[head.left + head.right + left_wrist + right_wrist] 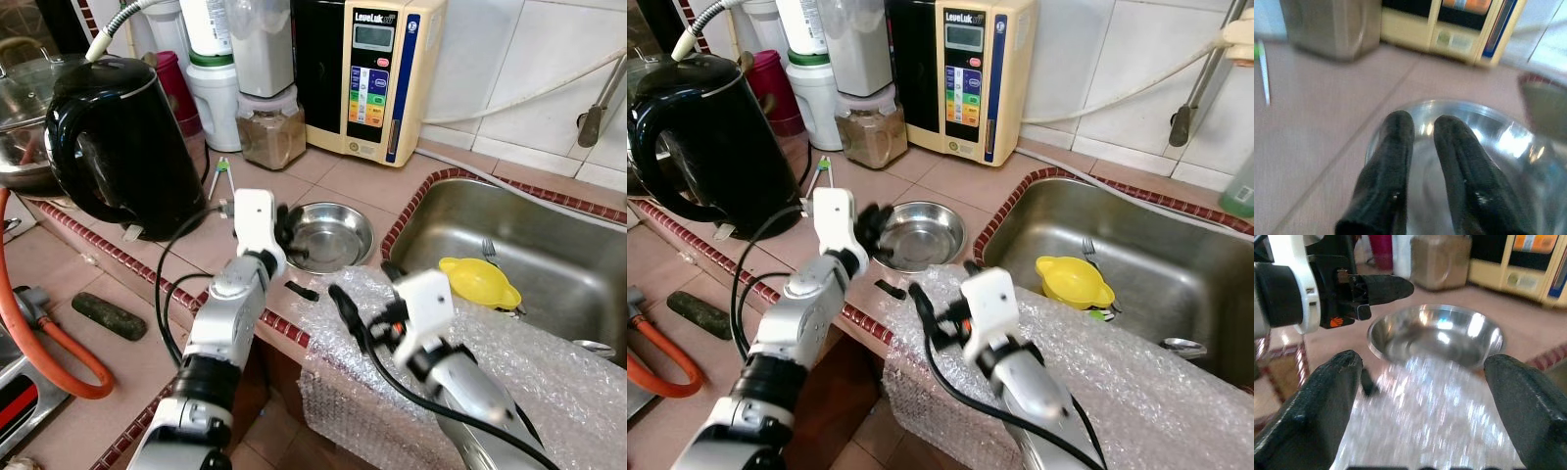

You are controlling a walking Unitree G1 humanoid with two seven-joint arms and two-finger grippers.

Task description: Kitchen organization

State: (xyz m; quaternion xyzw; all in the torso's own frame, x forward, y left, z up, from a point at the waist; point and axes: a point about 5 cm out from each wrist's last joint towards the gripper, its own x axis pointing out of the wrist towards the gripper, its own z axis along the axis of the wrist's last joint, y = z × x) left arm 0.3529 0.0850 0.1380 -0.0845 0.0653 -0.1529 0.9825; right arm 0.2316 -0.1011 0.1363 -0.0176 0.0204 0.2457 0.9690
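A shallow steel bowl (338,238) sits on the tiled counter beside the sink (558,235). My left gripper (286,233) is at the bowl's left rim, its two black fingers (1396,147) nearly together and pointing over the rim into the bowl; whether they pinch the rim I cannot tell. My right gripper (367,286) hovers over a sheet of bubble wrap (519,372) at the counter's front edge. It is open wide, with nothing between its fingers (1327,396), and faces the bowl (1440,333).
A black kettle (118,147) stands to the left. A jar of brown powder (271,132) and a water unit (372,73) line the back. A yellow bowl (478,279) lies in the sink. A small black piece (302,291) lies near the counter edge.
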